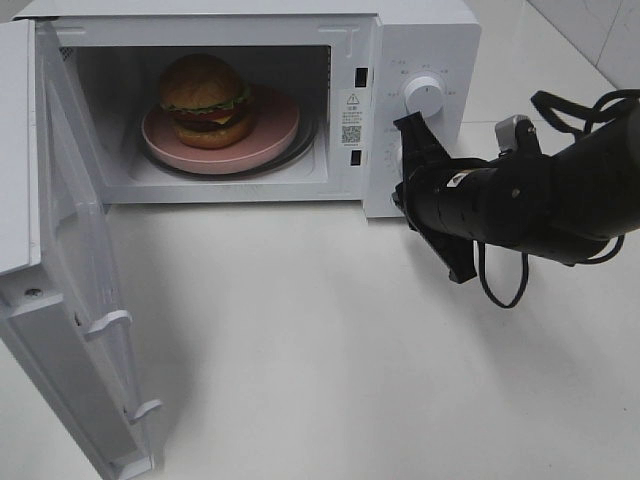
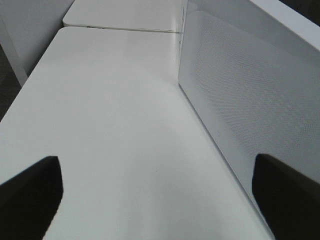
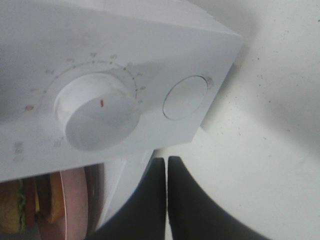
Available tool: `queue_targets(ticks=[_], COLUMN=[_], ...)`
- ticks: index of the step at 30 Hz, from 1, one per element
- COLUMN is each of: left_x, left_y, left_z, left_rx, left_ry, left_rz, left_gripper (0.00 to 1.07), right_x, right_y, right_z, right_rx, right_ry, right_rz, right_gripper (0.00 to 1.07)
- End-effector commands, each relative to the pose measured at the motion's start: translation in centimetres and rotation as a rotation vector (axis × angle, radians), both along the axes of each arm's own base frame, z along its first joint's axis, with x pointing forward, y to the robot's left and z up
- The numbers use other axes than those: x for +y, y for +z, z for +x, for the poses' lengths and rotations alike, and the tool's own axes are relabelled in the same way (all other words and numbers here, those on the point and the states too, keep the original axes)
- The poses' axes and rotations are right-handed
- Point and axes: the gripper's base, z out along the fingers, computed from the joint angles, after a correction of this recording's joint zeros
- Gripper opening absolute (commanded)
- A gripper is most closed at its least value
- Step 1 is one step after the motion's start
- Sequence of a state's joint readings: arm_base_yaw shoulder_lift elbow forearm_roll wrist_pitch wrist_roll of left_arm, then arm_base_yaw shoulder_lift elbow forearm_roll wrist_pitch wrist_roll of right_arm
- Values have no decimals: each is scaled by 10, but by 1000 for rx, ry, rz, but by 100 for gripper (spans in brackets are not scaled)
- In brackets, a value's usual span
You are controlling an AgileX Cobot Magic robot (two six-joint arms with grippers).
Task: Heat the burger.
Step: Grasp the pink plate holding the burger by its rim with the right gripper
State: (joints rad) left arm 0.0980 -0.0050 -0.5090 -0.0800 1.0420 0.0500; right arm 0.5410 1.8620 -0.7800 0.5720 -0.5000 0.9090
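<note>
The burger (image 1: 205, 100), with a golden-brown bun, lettuce, tomato and a dark patty, sits on a pink plate (image 1: 275, 125) inside the white microwave (image 1: 420, 40). The microwave door (image 1: 60, 260) stands wide open to the left. My right gripper (image 1: 402, 180) is shut and empty, close to the control panel below the round knob (image 1: 423, 97). In the right wrist view the shut gripper (image 3: 166, 161) points at the panel's edge beneath the knob (image 3: 97, 117) and a round button (image 3: 185, 97); the burger (image 3: 20, 212) shows at the corner. My left gripper (image 2: 155, 157) is open and empty.
The left wrist view shows the white table (image 2: 110, 115) and the perforated outer face of the open door (image 2: 250, 90) beside the gripper. The left arm is out of the exterior view. White table (image 1: 300, 340) lies in front of the microwave.
</note>
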Motion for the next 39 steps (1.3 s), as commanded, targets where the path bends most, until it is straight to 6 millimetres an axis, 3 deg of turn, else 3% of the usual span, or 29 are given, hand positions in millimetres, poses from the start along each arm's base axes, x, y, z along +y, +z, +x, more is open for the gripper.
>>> queue_targets(ticks=[1, 12, 19, 29, 39], left_x=[0, 0, 0, 0, 0], left_y=[-1, -1, -1, -1, -1], left_z=[-2, -2, -2, -2, -2], left_rx=[-20, -20, -20, -20, -20], left_ry=[3, 3, 3, 3, 3], left_rz=[-3, -3, -3, -3, -3], left_gripper=[98, 98, 98, 98, 98], right_x=[-1, 0, -1, 4, -2], right_y=[15, 44, 68, 103, 122], right_z=[-10, -33, -46, -51, -54], right_rx=[-7, -2, 10, 104, 36], right_ry=[187, 565, 727, 1179, 1640], right_rz=[-143, -394, -465, -712, -1005], right_gripper=[0, 1, 2, 3, 5])
